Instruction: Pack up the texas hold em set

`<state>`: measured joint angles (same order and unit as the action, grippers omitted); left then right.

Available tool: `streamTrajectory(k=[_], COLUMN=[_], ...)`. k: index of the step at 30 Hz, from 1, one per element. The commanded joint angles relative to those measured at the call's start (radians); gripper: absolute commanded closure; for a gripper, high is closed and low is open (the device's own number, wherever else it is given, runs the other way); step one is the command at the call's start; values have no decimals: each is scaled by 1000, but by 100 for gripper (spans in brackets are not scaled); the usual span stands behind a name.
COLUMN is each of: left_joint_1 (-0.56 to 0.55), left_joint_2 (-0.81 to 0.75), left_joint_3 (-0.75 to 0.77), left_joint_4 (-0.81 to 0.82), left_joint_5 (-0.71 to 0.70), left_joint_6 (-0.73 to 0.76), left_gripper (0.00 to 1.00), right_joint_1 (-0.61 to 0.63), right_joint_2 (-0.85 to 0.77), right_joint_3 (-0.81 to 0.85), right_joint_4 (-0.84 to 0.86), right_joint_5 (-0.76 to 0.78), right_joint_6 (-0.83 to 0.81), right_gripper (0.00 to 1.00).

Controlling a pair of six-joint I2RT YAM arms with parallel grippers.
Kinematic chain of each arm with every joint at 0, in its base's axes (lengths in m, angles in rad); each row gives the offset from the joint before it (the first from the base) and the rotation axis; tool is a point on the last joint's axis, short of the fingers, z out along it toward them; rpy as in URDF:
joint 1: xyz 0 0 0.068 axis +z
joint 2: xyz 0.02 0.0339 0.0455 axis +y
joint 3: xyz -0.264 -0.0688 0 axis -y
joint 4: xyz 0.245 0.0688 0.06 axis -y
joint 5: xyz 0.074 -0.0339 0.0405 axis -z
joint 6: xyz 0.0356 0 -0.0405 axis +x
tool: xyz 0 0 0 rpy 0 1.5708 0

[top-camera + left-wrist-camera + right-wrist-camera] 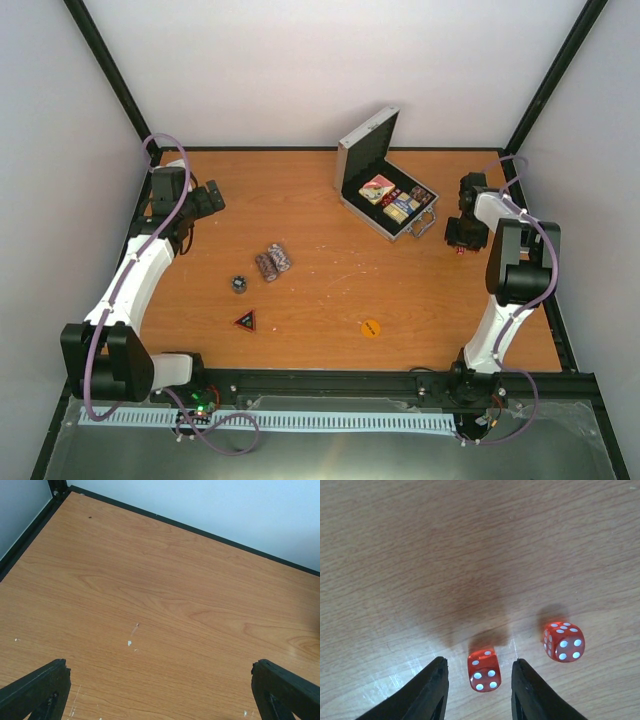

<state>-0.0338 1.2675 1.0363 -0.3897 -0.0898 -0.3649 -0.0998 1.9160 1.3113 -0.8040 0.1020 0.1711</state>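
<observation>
The case [372, 220] stood open on the counter [300, 200], its lid [368, 145] raised along its far-left side. Inside the case lay a card deck [376, 188] with chips [405, 206] beside it. Just right of the case hung the right hand [460, 246], one die [484, 671] between its fingers and a second die [563, 641] apart to that die's right. Two chip stacks [273, 261] lay touching, left of and nearer than the case. A triangle [245, 320] lay nearer still. A disc [370, 327] lay well in front of the case, and the left hand [208, 196] hung far to the case's left.

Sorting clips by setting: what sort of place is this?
Probably a robotics lab cell: a wooden table walled by white panels and a black frame, left arm and right arm bolted at its edge.
</observation>
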Motion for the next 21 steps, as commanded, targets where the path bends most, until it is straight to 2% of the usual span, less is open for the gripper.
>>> streamTrajectory(k=[1,9,21], left_joint_1=[-1,-1,0], left_joint_2=[-17,1,4], left_joint_3=[5,14,11], left_joint_4=[2,-2,3], left_joint_5=[-14,-5,0], left_joint_6=[-11,-1,-2], left_gripper=[0,0,1], right_joint_1=[-7,-8,-7], right_joint_2=[16,22,28], right_joint_3=[4,-6,-22], right_joint_4=[-16,-13,-18], right_joint_5=[18,14,31], right_joint_6=[-21,-16,-21], right_gripper=[64,74,83])
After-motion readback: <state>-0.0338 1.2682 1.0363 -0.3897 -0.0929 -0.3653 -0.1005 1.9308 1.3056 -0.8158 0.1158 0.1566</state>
